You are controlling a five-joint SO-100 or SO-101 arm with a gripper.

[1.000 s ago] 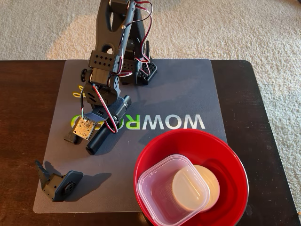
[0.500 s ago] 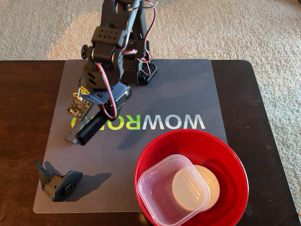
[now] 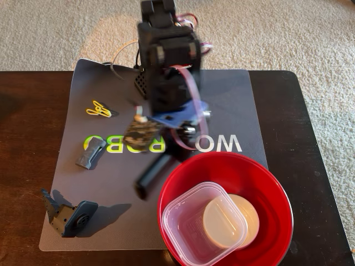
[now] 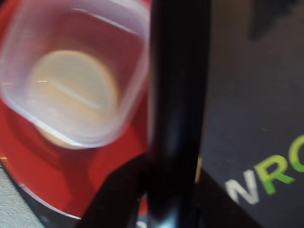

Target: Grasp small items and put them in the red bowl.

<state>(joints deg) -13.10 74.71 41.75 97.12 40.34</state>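
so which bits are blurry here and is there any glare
Fixed view: the arm, gripper and black remote are motion-smeared; mat and red bowl stay sharp, with faint glare on the clear tub. Wrist view: everything is soft, the remote most.

Your black five-joint arm point(image 3: 166, 61) blurred, leaning near and right from its far base, two-finger gripper point(image 3: 161, 163) clamped on the slim black remote point(image 4: 175, 114).

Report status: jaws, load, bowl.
Gripper jaws shut on black remote, mid-air beside red bowl rim. Clear tub, white bowl already inside. Nothing blocking.
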